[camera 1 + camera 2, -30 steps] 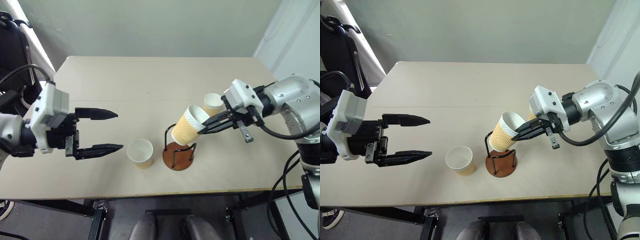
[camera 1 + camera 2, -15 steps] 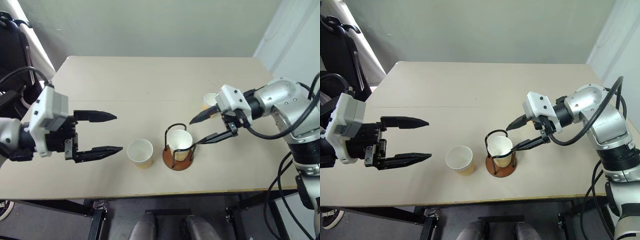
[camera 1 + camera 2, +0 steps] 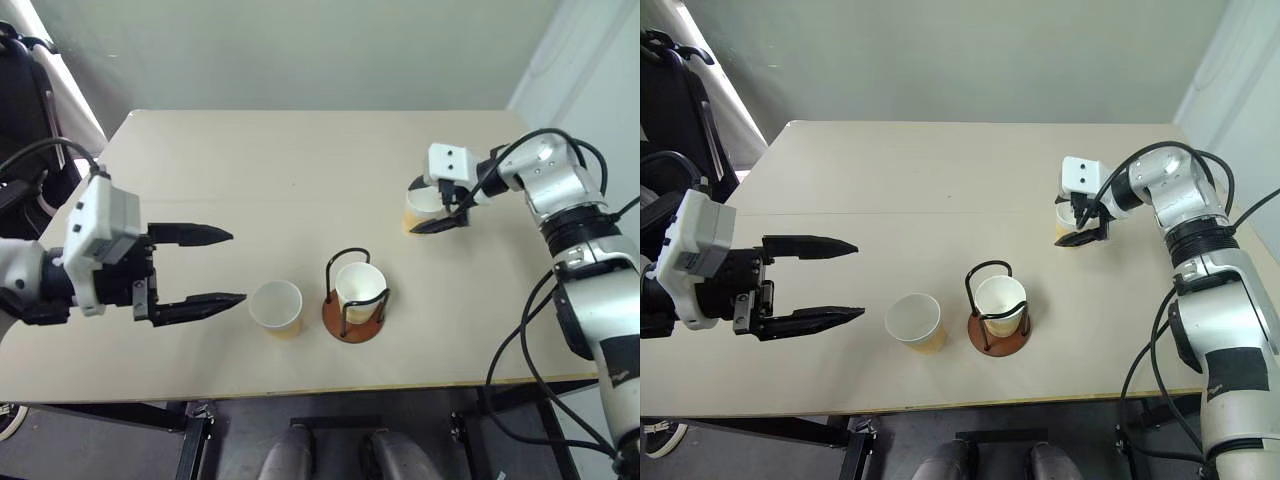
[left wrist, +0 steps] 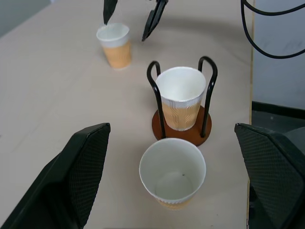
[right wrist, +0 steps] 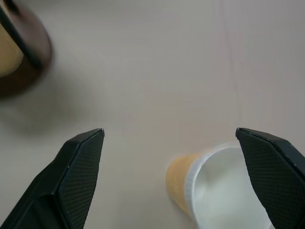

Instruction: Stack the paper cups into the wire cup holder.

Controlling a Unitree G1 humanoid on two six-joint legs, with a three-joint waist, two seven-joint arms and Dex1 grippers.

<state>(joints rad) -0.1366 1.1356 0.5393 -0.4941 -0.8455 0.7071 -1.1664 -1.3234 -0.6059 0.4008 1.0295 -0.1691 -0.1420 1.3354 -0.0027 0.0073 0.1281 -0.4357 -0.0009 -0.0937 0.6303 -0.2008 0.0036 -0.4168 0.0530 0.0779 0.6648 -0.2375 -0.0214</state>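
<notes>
One cup [image 3: 359, 288] sits in the holder [image 3: 352, 320]. Your right claw [image 3: 1077, 225], spread open and empty, hovers over the far cup [image 3: 424, 207]; lower around it, then clench.

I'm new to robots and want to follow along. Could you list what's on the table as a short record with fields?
cup in holder: one paper cup upright inside the wire cup holder
loose cups: one beside the holder, one farther back
left gripper: fingers open, empty, near the loose cup
right gripper: fingers open above the far cup, not closed
surface: beige table
</notes>
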